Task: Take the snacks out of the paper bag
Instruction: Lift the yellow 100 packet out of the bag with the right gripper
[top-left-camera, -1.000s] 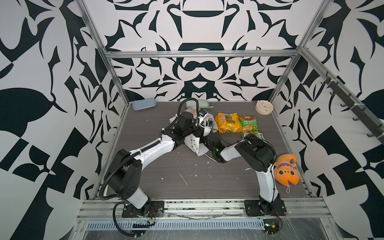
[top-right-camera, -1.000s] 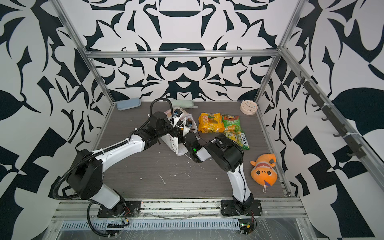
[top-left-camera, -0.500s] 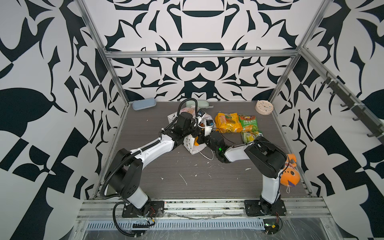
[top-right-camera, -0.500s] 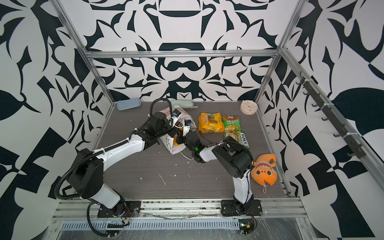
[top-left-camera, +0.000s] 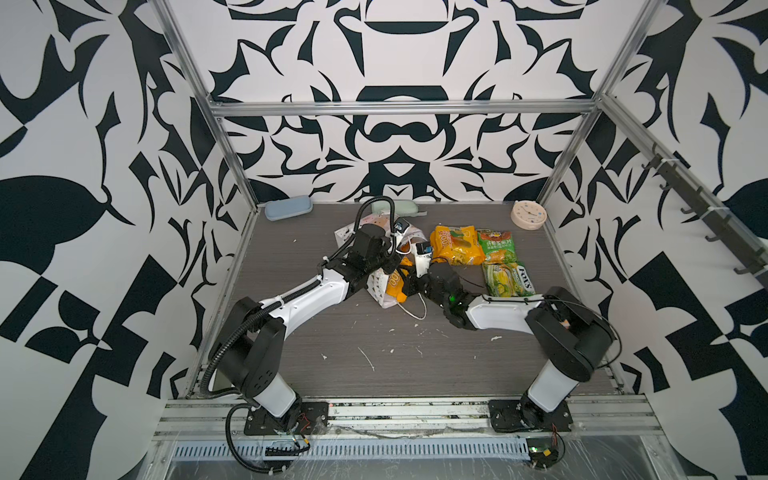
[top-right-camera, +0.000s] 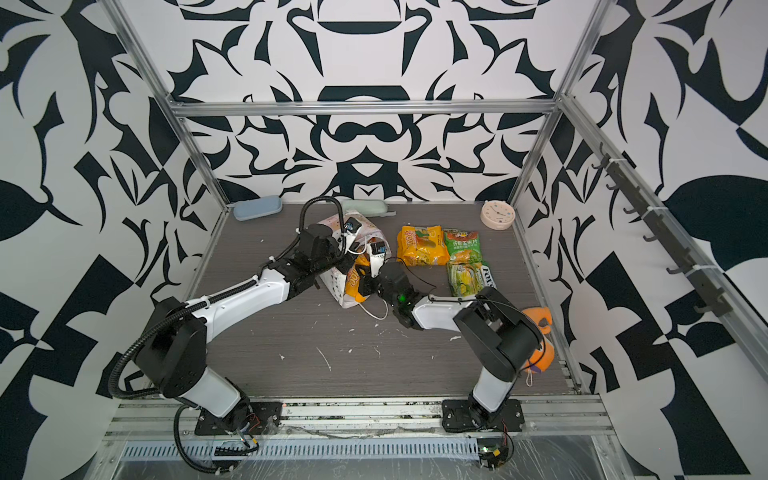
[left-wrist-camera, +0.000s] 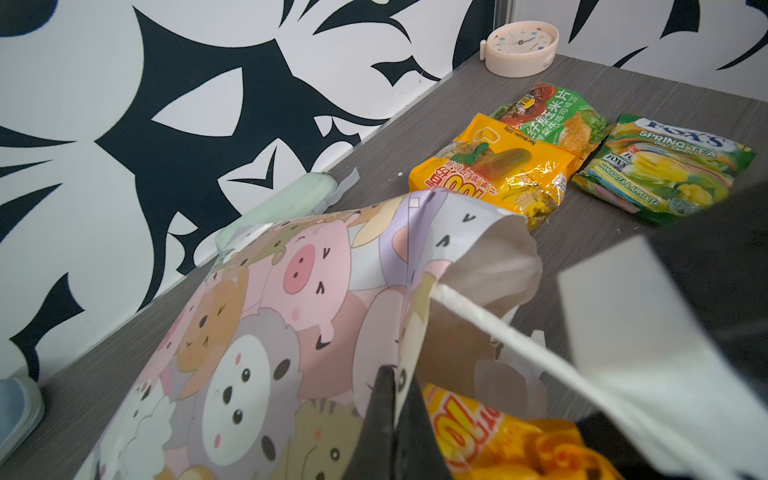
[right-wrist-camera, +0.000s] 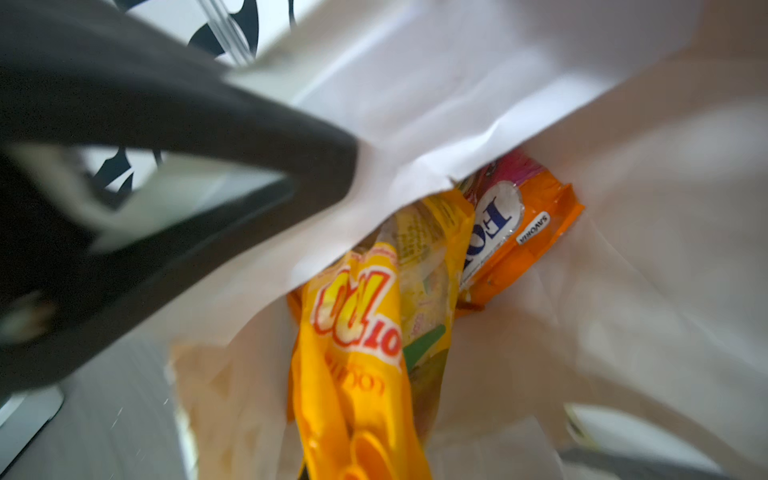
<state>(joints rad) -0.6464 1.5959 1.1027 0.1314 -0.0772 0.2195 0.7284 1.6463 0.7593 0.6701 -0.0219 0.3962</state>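
One packet sits half out of the bag, my right gripper clamped on it; I'd draw it straight out while the left gripper, pinching the rim, anchors the bag.

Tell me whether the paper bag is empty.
No, the right wrist view shows a yellow snack packet and a smaller orange packet inside the paper bag.

We count two large yellow-orange packets, two green packets and one small orange packet, so five in all. We see also one paper bag, one round clock, one orange plush toy and two oblong cases.
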